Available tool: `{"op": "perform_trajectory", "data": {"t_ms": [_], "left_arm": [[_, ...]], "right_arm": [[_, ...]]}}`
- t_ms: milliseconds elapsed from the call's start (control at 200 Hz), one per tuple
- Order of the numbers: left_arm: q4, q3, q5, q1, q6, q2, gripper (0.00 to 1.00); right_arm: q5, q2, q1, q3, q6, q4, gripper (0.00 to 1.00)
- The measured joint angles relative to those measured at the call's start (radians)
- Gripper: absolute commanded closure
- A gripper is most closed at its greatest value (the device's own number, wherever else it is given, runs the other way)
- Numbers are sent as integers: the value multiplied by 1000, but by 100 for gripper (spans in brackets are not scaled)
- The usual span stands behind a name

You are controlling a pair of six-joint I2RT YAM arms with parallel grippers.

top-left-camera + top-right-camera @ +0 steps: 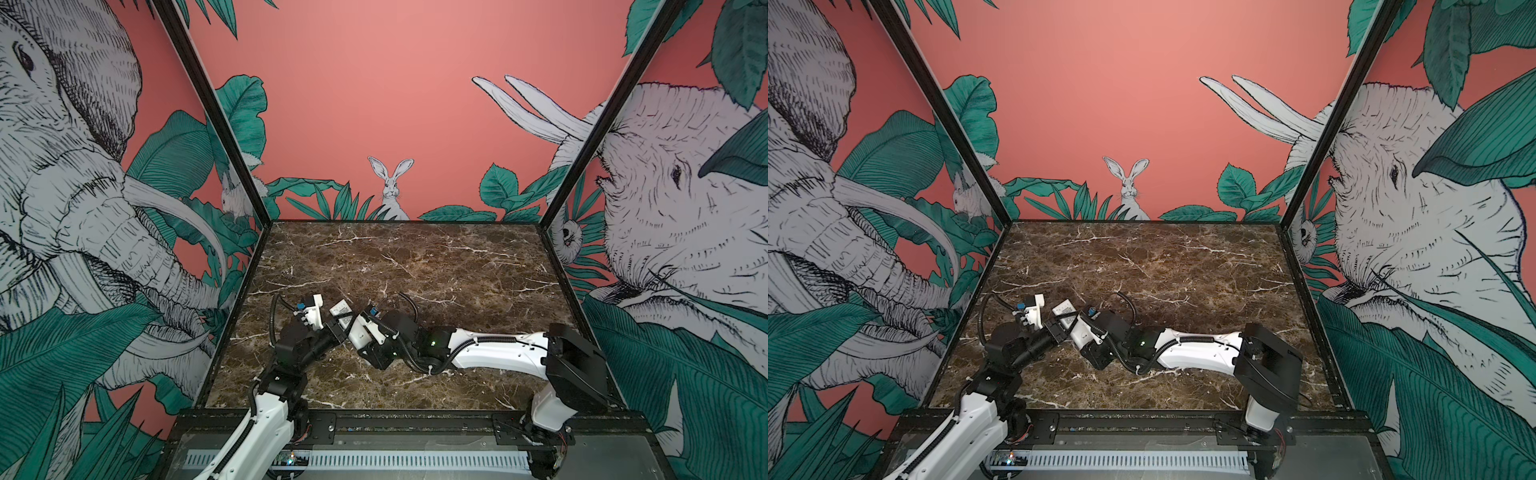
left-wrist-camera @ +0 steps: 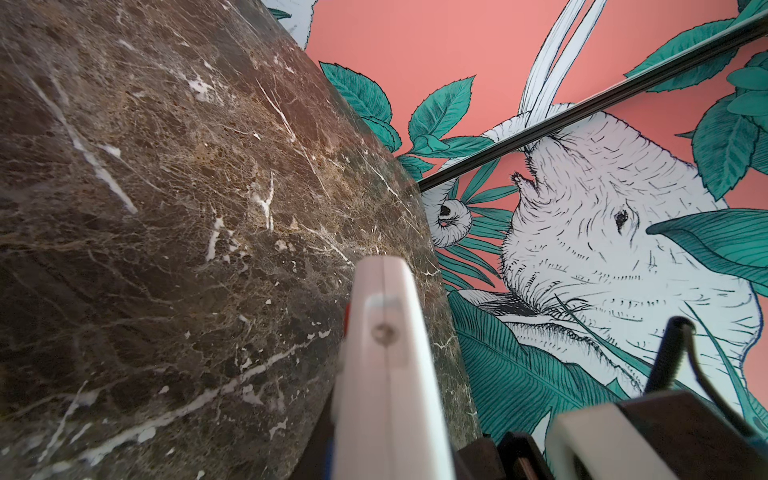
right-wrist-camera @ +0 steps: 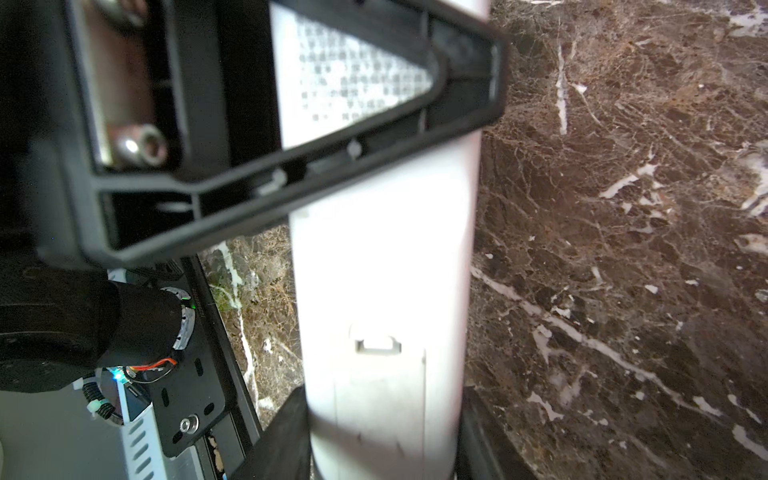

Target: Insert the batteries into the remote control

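In both top views your arms meet over the near left part of the table (image 1: 415,257). The remote control (image 1: 341,311) (image 1: 1064,309) (image 1: 353,323) lies between the left gripper (image 1: 337,332) (image 1: 1059,329) (image 1: 1074,320) and the right gripper, with its printed label (image 1: 343,309) facing up.

In the left wrist view you see the remote control (image 2: 386,353) edge-on, rising from the left jaws, which are clamped tight on it.

In the right wrist view its plain white back (image 3: 382,282) fills the middle, with a small latch notch (image 3: 376,345) showing. One black finger (image 3: 291,187) of your left gripper crosses the labelled part and the other is hidden behind the remote. Your right jaws pinch it too.
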Motion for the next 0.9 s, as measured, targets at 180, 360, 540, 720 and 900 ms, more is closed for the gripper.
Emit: {"op": "perform_trajectory", "data": {"t_ms": [180, 360, 540, 720, 900], "left_arm": [[-1, 2, 4, 0, -2, -3, 55], [-8, 3, 5, 0, -2, -25, 32], [-60, 17, 7, 0, 22, -61, 28], [-117, 37, 12, 0, 63, -97, 17], [-158, 83, 45, 0, 136, -111, 11]], "right_arm": [[24, -8, -1, -24, -3, 12, 85], [37, -8, -16, -45, -2, 8, 86], [31, -32, -43, -82, 3, 15, 86], [24, -118, -87, -126, 6, 16, 86], [-3, -217, -128, -149, 4, 18, 86]]}}
